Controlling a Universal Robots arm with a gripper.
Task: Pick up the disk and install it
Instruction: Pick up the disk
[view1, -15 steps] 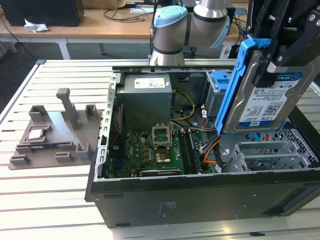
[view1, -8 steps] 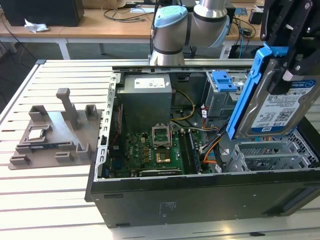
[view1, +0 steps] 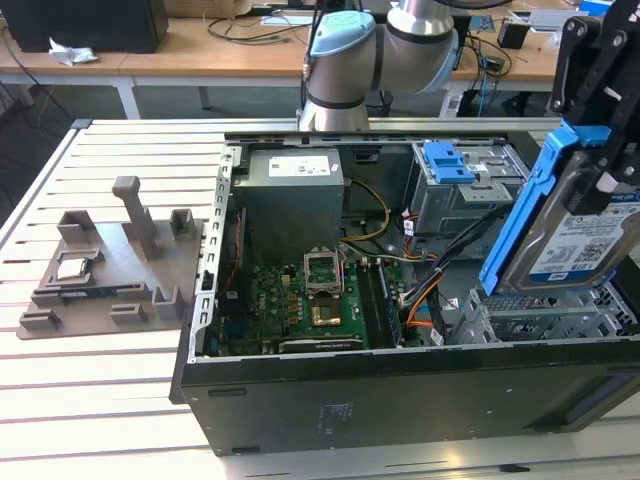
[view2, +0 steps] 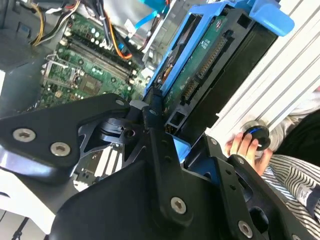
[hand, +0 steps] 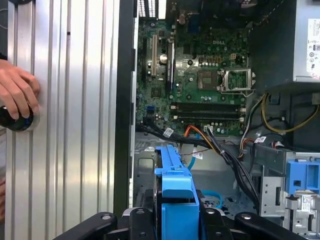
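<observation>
One gripper (view1: 603, 165) pinches the disk (view1: 575, 245), which hangs tilted just above the metal drive cage (view1: 540, 322) at the exterior view's right of the open computer case (view1: 400, 405). Seating it well probably calls for squaring its blue rails (view1: 520, 220) with the cage before lowering.

No print on the disk (view1: 572, 232) is legible

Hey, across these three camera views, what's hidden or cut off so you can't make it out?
Exterior view: the drive cage slot beneath the disk, hidden by the disk itself.
Exterior view: the far side of the gripper, cut off by the picture's edge.
First wrist view: the dark round object under the hand, mostly covered by it.
</observation>
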